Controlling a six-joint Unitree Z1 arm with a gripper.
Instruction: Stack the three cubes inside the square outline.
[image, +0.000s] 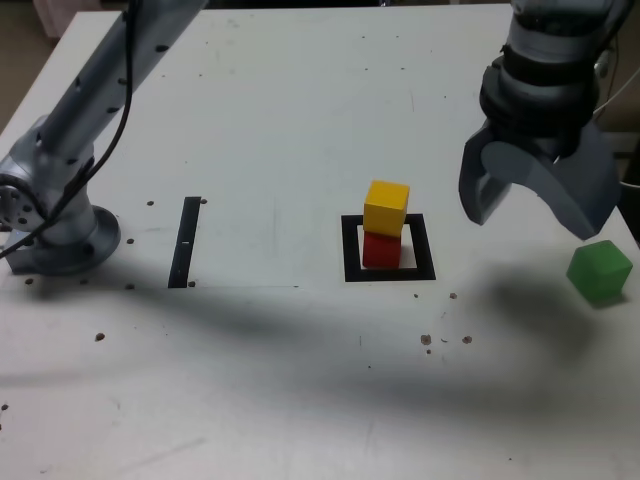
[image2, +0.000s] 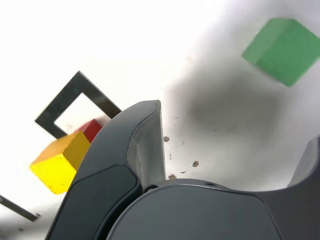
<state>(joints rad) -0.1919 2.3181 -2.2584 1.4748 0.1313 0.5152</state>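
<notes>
A yellow cube sits on a red cube inside the black square outline near the table's middle. The wrist view shows the same yellow cube, a corner of the red cube and the outline. A green cube lies alone on the table at the exterior view's right, and it is also in the wrist view as the green cube. My gripper hangs open above the table between the stack and the green cube, holding nothing. Its fingers are spread wide.
A thin black strip lies on the white table at the exterior view's left. The arm's base stands at the far left. Small dark specks dot the surface in front of the outline.
</notes>
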